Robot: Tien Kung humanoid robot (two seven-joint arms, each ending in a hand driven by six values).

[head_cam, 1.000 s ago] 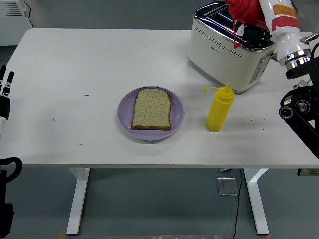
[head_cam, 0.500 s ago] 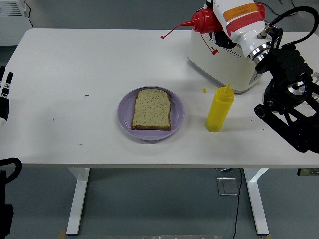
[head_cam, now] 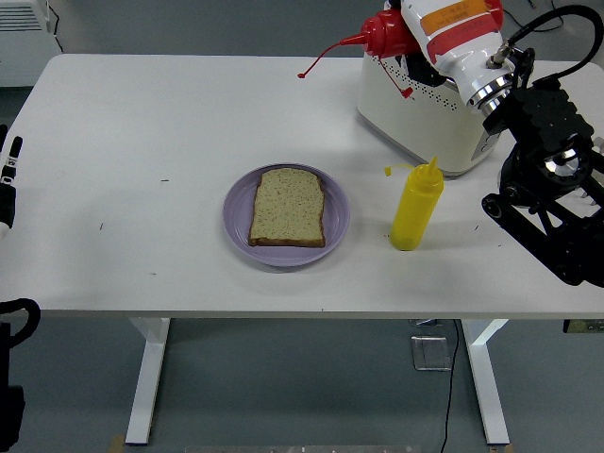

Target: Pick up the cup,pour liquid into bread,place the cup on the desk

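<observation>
Red bottle (head_cam: 389,32) tipped sideways, at right arm's (head_cam: 543,160) end, fingers hidden

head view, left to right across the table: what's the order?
Left hand at the edge → purple plate with the bread slice → yellow squeeze bottle → right arm. The toaster and the red-capped bottle held above it overlap at the far right, so I left them unordered.

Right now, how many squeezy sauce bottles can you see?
2. The yellow bottle stands upright on the table, right of the plate with bread. The red bottle is tipped sideways in the right hand, up over the toaster.
</observation>
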